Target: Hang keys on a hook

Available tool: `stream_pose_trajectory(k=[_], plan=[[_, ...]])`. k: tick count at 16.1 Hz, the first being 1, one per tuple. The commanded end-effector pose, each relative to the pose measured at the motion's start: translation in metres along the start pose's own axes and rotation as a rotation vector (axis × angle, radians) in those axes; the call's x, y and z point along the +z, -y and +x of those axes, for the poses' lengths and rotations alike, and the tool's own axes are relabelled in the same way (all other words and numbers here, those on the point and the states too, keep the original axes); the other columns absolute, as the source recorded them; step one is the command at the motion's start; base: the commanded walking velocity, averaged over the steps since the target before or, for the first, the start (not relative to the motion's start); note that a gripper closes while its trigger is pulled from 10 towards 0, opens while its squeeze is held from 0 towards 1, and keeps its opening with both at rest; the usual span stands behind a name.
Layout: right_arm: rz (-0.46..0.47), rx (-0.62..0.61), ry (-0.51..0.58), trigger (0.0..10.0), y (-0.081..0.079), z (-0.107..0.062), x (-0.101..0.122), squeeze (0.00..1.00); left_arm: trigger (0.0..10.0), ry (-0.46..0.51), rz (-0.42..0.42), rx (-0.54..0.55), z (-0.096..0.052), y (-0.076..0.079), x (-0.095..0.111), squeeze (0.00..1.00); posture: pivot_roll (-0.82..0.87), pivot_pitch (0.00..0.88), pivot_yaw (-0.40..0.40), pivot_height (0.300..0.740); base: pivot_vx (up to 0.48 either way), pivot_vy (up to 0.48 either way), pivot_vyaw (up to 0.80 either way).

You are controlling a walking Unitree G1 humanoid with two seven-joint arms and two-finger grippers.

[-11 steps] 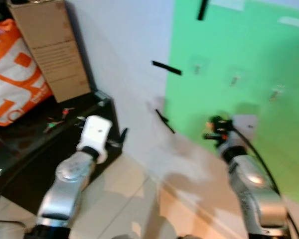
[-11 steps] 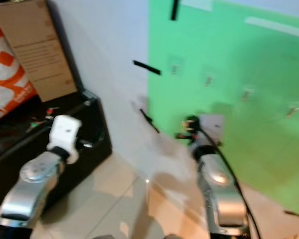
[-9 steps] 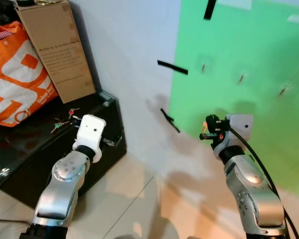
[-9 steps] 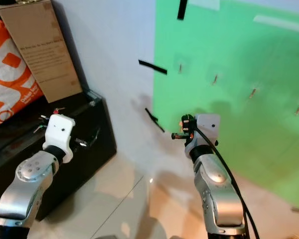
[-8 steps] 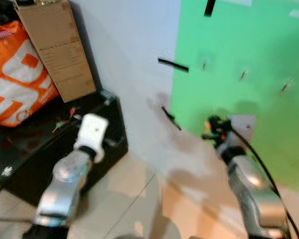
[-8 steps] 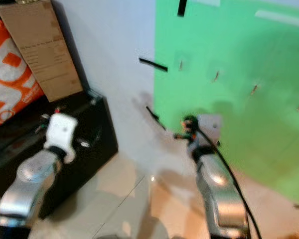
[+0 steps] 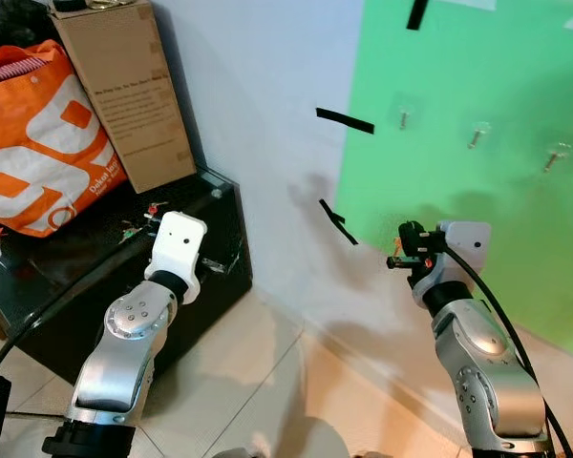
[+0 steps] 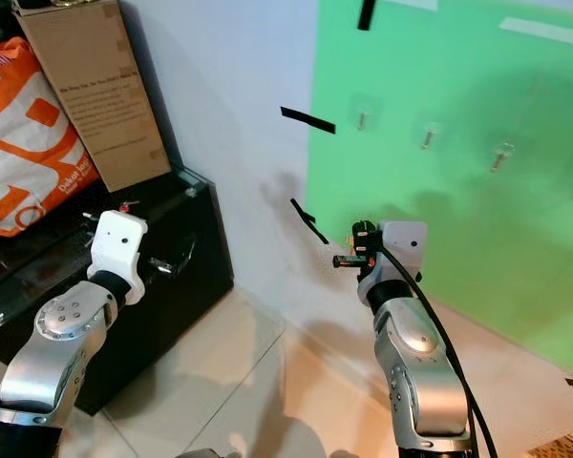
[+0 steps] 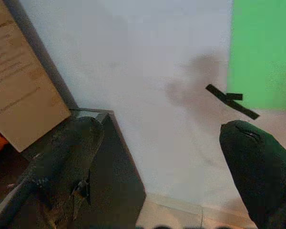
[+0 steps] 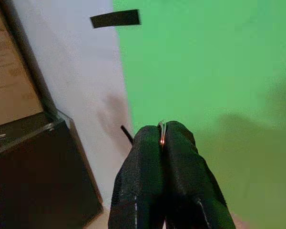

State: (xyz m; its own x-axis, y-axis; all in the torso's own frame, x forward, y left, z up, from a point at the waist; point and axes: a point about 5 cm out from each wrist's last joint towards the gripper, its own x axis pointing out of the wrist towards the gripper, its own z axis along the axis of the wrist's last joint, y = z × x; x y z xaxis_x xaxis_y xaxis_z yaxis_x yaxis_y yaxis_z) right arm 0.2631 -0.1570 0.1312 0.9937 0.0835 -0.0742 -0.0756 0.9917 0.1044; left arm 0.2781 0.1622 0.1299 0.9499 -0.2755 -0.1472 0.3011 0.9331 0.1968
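Right tool (image 10: 162, 143) was pinched shut on the keys' ring (image 10: 161, 135), held low before the green panel (image 7: 477, 86). Left tool (image 9: 162, 167) hung open, idle. Best: lift toward nearest hook (image 7: 402, 118), ring kept level, approach slowly.

Thin key ring (image 10: 161, 136) pinched edge-on between black fingers, more keys (image 7: 139, 219) on the dark cabinet, four small hooks (image 7: 476, 135) on green wall

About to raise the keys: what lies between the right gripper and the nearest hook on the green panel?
Only bare green panel, seen in the left eye view. The right gripper, shut on the keys, sits below the nearest hook.
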Motion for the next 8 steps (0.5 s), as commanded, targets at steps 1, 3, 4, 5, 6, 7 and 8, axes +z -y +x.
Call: stream_pose_trajectory(k=[1,3,4,5,6,7,8], plan=[[-0.002,0.008,0.024,10.0,-0.0006,0.0031,0.0036,0.0,10.0,0.013,0.002,-0.007,0.0018,-0.0015,0.0058,0.0,-0.03,0.0,0.071,0.74,0.266,0.0,0.0],[-0.006,0.013,0.026,10.0,-0.0011,0.0038,0.004,0.0,10.0,0.012,0.004,-0.012,0.0023,-0.0012,0.0062,0.0,-0.03,0.0,0.07,0.74,0.266,0.0,0.0],[-0.008,0.015,0.027,10.0,-0.0007,0.0046,0.0044,0.0,10.0,0.011,0.004,-0.018,0.002,-0.0007,0.0056,0.0,-0.03,0.0,0.068,0.74,0.259,0.0,0.0],[-0.01,0.018,0.029,10.0,-0.0008,0.005,0.0048,0.0,10.0,0.011,0.004,-0.022,0.0017,-0.0003,0.0053,0.0,-0.03,0.0,0.067,0.74,0.266,0.0,0.0],[-0.012,0.021,0.03,10.0,-0.0011,0.0052,0.005,0.0,10.0,0.011,0.005,-0.024,0.0016,-0.0002,0.0054,0.0,-0.03,0.0,0.066,0.74,0.281,0.0,0.0],[-0.015,0.026,0.031,10.0,-0.0014,0.0058,0.0052,0.0,10.0,0.011,0.004,-0.026,0.0018,0.0,0.0055,0.0,-0.03,0.0,0.066,0.74,0.281,0.0,0.0],[-0.012,0.037,0.034,10.0,-0.0028,0.0066,0.0057,0.0,10.0,0.012,0.006,-0.028,0.001,0.0003,0.0055,0.0,-0.03,0.0,0.066,0.74,0.277,0.0,0.0]])
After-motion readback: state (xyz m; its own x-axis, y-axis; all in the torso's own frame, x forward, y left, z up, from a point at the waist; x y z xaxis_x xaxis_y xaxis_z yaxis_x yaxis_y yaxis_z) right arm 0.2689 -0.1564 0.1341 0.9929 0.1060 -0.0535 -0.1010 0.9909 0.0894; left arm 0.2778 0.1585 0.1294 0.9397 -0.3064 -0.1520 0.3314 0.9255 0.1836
